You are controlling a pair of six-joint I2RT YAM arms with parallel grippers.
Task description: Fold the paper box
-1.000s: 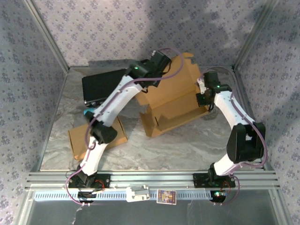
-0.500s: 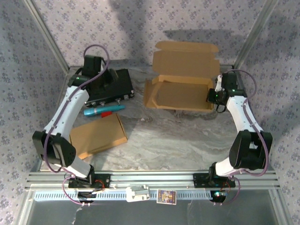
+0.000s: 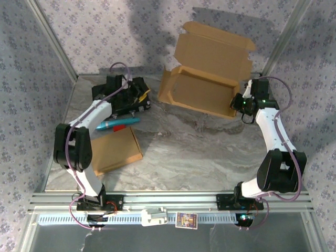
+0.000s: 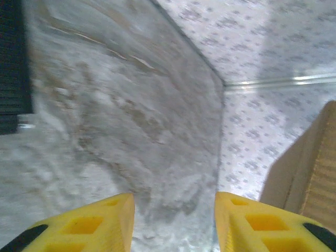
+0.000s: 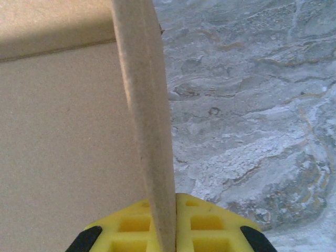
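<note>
The brown paper box (image 3: pixel 202 92) is held open in the air over the back of the table, its lid (image 3: pixel 212 50) standing up against the rear wall. My right gripper (image 3: pixel 237 104) is shut on the box's right side wall; in the right wrist view that cardboard wall (image 5: pixel 149 121) runs straight down between the yellow fingers (image 5: pixel 210 226) of the gripper (image 5: pixel 168 223). My left gripper (image 3: pixel 140 97) hovers at the right end of the black case, left of the box. Its yellow fingers (image 4: pixel 86 226) stand apart over bare table, the gripper (image 4: pixel 174 210) holding nothing, with the box's edge (image 4: pixel 310 173) off to the right.
A black case (image 3: pixel 113 102) lies at the back left, also at the left edge of the left wrist view (image 4: pixel 13 58). A teal and red pen (image 3: pixel 116 124) lies in front of it. A flat brown cardboard piece (image 3: pixel 110 152) sits at the near left.
My left arm has swung off the box to the left, over the black case, its jaws narrowing a little. The box has turned and its lid now stands up. The right gripper kept its hold.
</note>
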